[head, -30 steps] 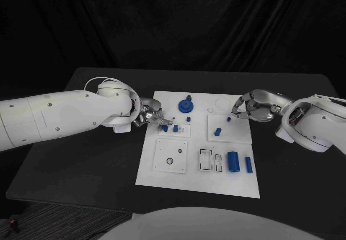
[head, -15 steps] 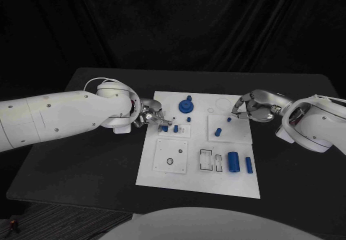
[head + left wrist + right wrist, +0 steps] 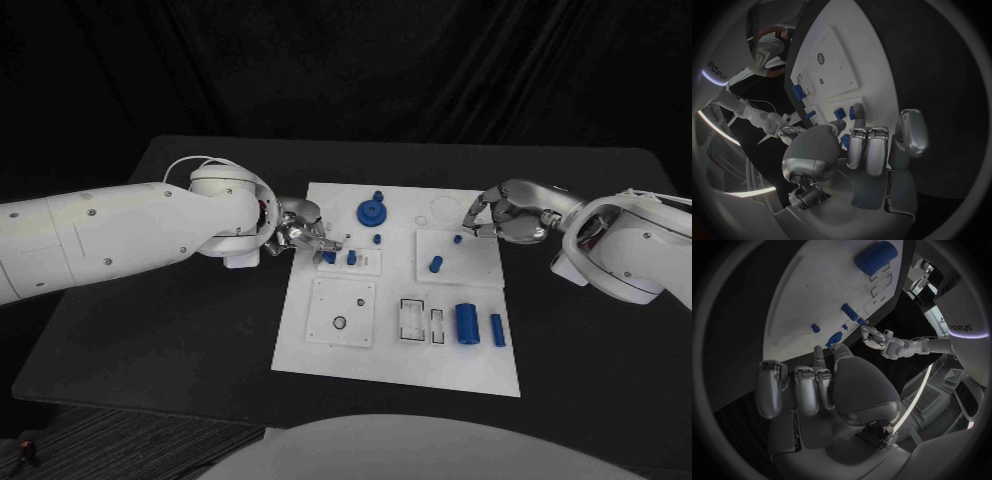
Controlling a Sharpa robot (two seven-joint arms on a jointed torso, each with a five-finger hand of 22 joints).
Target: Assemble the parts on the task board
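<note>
White task board (image 3: 397, 350) flat at the middle of the black surface (image 3: 159, 330). Blue gear-like wheel (image 3: 374, 212) flat near the board's far edge, with a small blue peg (image 3: 378, 239) just in front of it. Two small blue pieces (image 3: 340, 257) standing in a raised block by the board's left edge. Short blue peg (image 3: 436, 264) upright on the square plate at the board's right half, another tiny blue piece (image 3: 457, 239) near the middle of that plate's far edge. Large blue cylinder (image 3: 466, 322) and slimmer blue bar (image 3: 498, 330) lying side by side near the board's right front part, next to a pair of outlined rectangular slots (image 3: 423, 322).

Left hand (image 3: 299, 233) at the board's left edge, fingers curled, fingertips (image 3: 858, 111) right at the two small blue pieces; cannot tell whether touching or gripping either.

Right hand (image 3: 488, 218) over the board's far right corner, fingers curled inward, fingertips (image 3: 819, 354) down beside the tiny blue piece; cannot tell whether anything held.
</note>
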